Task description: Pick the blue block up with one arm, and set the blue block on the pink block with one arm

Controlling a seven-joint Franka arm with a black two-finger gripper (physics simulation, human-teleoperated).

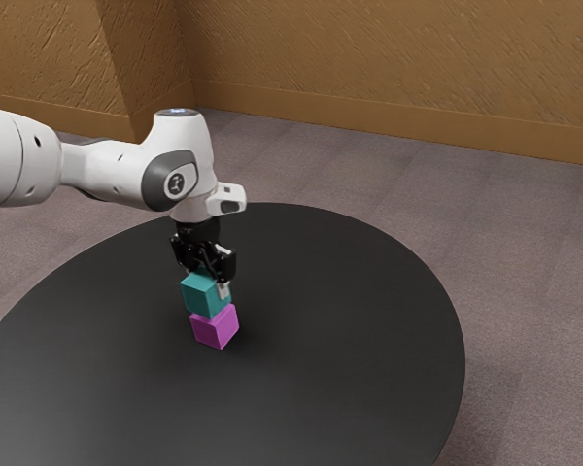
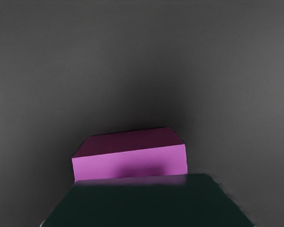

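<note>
Nearest the exterior camera lies the round black tabletop point(image 1: 369, 388). Toward its middle, a magenta-pink cube point(image 1: 214, 328) sits flat on the surface. A blue-green cube point(image 1: 200, 296) is held just above it, turned slightly against the lower cube. The black two-finger gripper point(image 1: 206, 276) points straight down, its fingers closed narrowly against opposite sides of the blue-green cube. Behind it, the white jointed arm point(image 1: 97, 170) enters from the exterior view's left. Beyond are grey carpet point(image 1: 466, 194) and a tan textured wall point(image 1: 369, 58).
</note>
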